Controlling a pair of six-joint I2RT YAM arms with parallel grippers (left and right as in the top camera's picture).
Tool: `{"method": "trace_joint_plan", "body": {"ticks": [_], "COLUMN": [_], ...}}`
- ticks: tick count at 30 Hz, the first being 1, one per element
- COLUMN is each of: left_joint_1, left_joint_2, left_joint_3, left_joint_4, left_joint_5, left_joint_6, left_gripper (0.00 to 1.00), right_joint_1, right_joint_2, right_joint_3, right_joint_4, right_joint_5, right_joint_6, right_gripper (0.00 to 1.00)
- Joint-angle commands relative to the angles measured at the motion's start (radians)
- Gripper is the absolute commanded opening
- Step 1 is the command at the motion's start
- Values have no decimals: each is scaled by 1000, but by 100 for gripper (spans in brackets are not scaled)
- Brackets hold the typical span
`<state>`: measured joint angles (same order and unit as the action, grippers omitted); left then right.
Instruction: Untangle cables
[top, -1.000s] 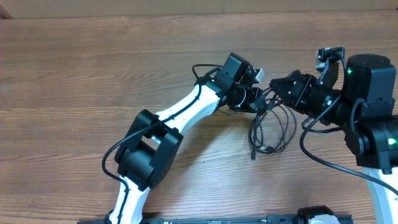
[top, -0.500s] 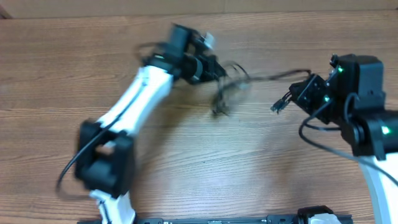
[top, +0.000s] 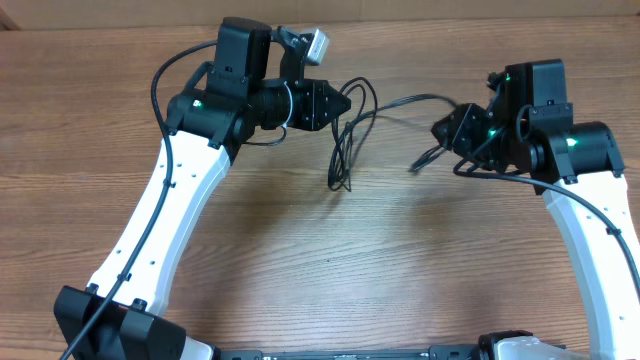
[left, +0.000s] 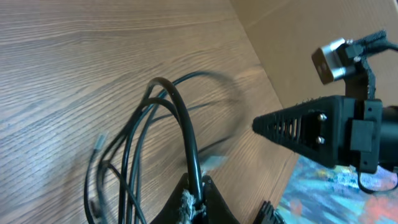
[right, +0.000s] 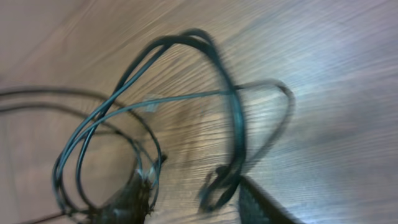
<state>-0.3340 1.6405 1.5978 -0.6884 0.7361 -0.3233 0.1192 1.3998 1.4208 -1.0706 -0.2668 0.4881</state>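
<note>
Left gripper: clamped on cables; above table
Right gripper: beside cables' far strand; grip unclear, blurred

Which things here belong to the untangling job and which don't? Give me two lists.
Part of the job:
- cables, thin black loops strung between both grippers
- left gripper, shut on them
- right gripper, beside them, grip unclear

Not part of it:
- wooden table
- thick arm wiring on the left arm
</note>
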Motion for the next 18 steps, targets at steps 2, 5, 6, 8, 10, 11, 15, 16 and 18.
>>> {"method": "trace_joint_plan", "body": {"ticks": [2,5,6,8,10,11,15,16,18], "left_joint_1": [1,1,1,1,2,4,20,23,26], "left_joint_2": [-3,-3,-3,-3,-3,-3,-3,-3,-3], "left_joint_3": [8,8,8,8,8,8,8,8,8], "left_joint_4": [18,21,25,46,69,79,121,132,150], "left_joint_5": [108,174,202,256,294,306,348,361,376], "left_joint_6": [63,106,118,122,121,113,52,39,3], "left_gripper": [4,4,4,4,4,4,4,4,4], "right_joint_1": [3,3,4,4,5,6,13,18,27], "right_joint_2": [0,4,7,20,35,42,78,87,103], "right_joint_3": [26,26,26,26,25,24,19,19,19], "right_joint_4": [31,47,50,51,44,40,41,42,48], "right_joint_5": [-167,-224,-241,-278,-290,-288,-296,-296,-297], "right_joint_6": [-105,-104,-99,-92,-82,-67,-50,-47,-46], "right_gripper": [60,61,61,61,61,61,60,61,61]}}
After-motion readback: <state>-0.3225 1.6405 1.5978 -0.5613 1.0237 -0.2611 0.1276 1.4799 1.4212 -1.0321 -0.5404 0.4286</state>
